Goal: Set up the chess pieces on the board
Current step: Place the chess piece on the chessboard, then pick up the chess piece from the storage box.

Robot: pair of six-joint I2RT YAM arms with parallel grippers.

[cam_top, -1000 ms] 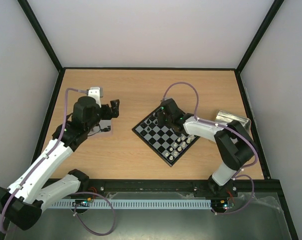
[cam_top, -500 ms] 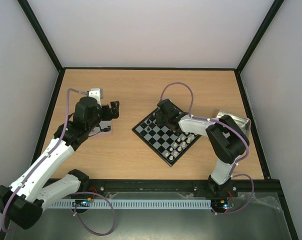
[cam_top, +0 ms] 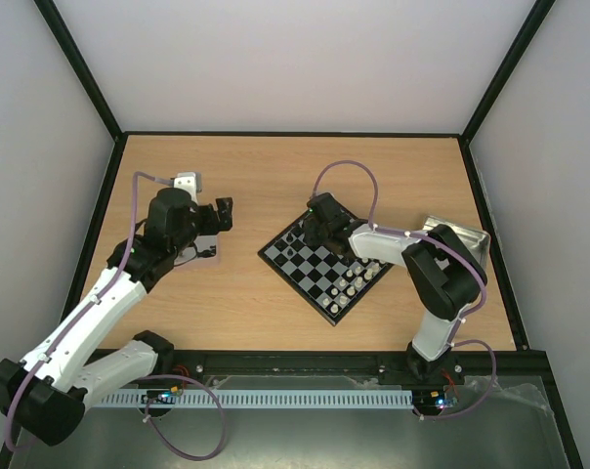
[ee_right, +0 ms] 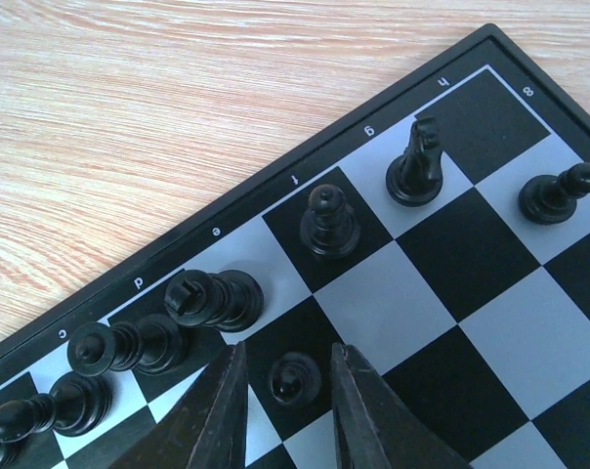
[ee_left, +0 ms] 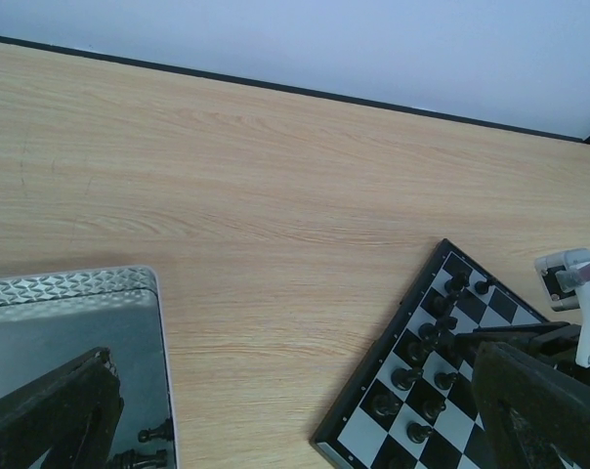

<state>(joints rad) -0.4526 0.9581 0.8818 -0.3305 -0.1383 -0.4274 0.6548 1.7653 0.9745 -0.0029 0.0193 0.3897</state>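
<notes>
Right gripper (ee_right: 290, 357) was low over the far corner of the board (cam_top: 324, 262), its fingers (ee_right: 222, 415) straddling a black pawn (ee_right: 295, 381). Jaws sat slightly apart. Thin gaps showed on both sides of the pawn, so it wasn't clamped as far as the wrist view told. Pawn stood upright on a dark sq. in the 2nd row, directly in front of the e-file piece (ee_right: 215, 298), approx. centred. Board lay rotated on the tabletop (cam_top: 246, 176), right of centre.

Probably the set-down of this pawn: f & g sqs. of that row were bare, and the h pawn (ee_right: 559, 192) stood in place. To do it well:
- Widen jaws evenly so neither finger drags the pawn off centre.
- Then go straight up, no sideways drift. The e-file piece and the d-file piece (ee_right: 129, 347) stood just beside the finger on that side.
- Bishop (ee_right: 329, 220) and knight (ee_right: 417, 161) were near ahead, and a swing could topple them.
- Pieces looked tiny & light, so lift slowly.

Left gripper (cam_top: 223, 213) hovered w/ jaws wide apart by the metal tray (ee_left: 90, 285), where a couple of black pieces (ee_left: 155, 430) showed. White pieces (cam_top: 354, 283) stood on the board's near side.
</notes>
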